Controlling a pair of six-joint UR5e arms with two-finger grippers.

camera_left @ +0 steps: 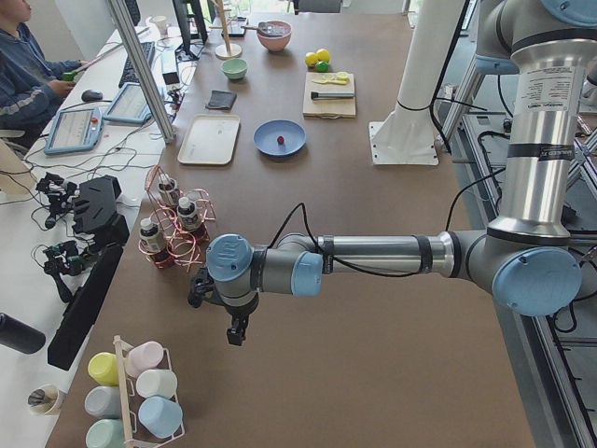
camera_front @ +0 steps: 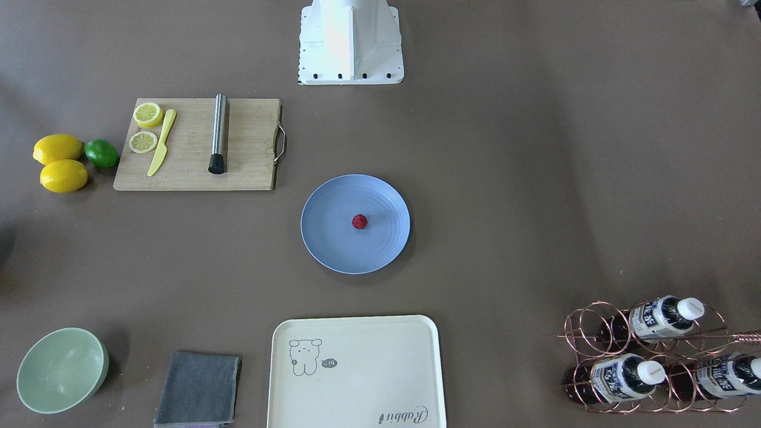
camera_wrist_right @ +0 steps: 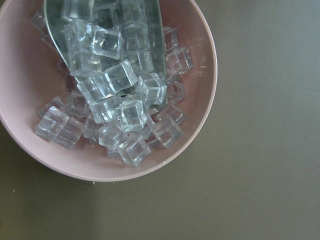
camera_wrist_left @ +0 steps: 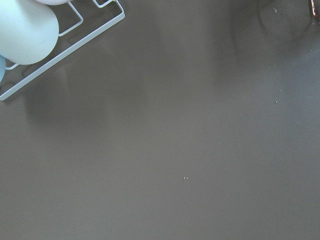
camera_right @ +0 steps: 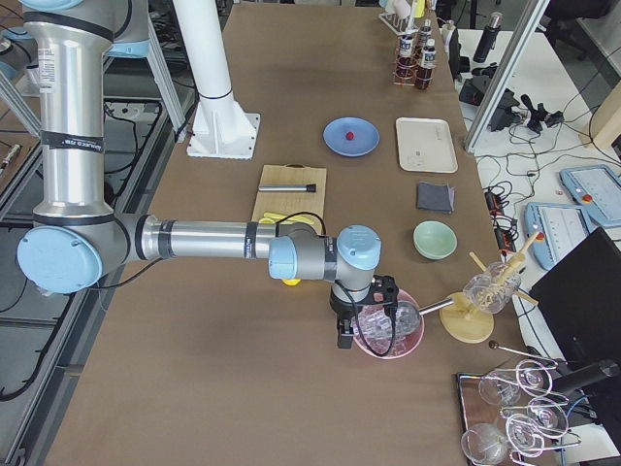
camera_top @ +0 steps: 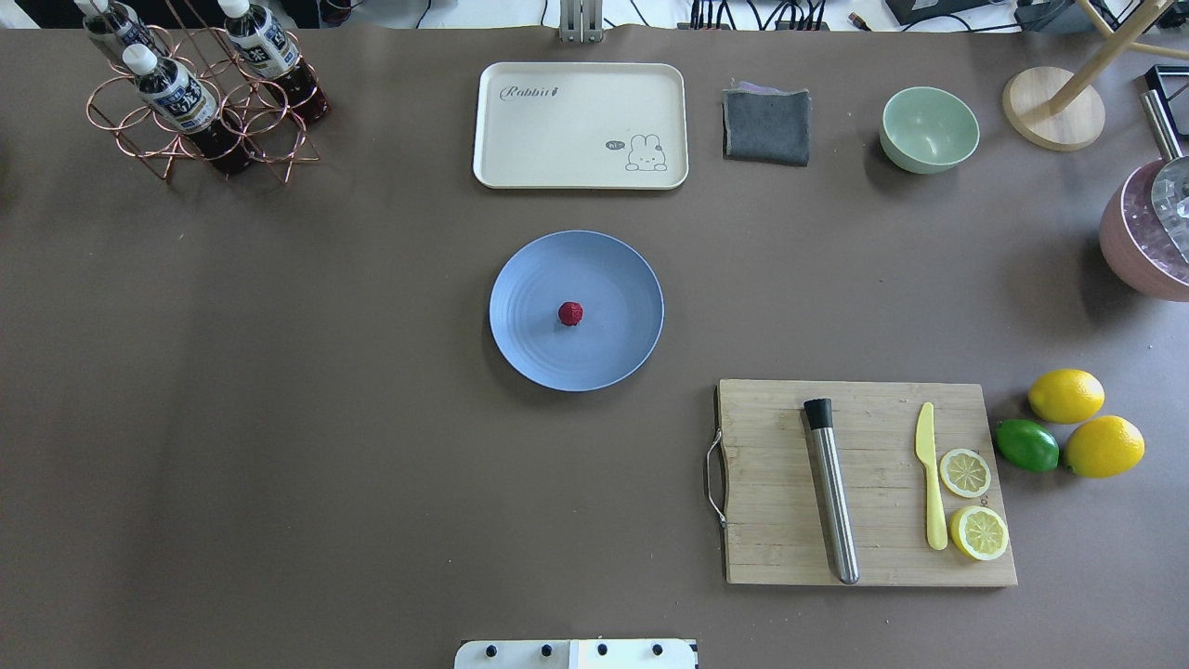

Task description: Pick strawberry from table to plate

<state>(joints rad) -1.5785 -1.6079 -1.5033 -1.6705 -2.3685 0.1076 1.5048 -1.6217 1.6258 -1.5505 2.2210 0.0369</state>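
The small dark red strawberry (camera_front: 359, 222) (camera_top: 570, 313) lies near the middle of the round light-blue plate (camera_front: 333, 249) (camera_top: 539, 358), at the centre of the brown-grey table (camera_top: 279, 418). Neither arm is near it. In the exterior left view my left gripper (camera_left: 238, 331) hangs over bare table at the robot's far left end, beside the bottle rack. My right gripper (camera_right: 343, 335) shows in the exterior right view at the rim of a pink bowl of ice cubes (camera_wrist_right: 115, 95). I cannot tell whether either gripper is open or shut.
A wooden cutting board (camera_top: 780, 548) holds a steel muddler, a yellow knife and lemon slices, with two lemons and a lime (camera_top: 1026, 444) beside it. Beyond the plate stand a cream tray (camera_top: 581, 172), grey cloth (camera_top: 766, 125), green bowl (camera_top: 929, 128) and copper bottle rack (camera_top: 200, 102). A person sits at the left view's top corner.
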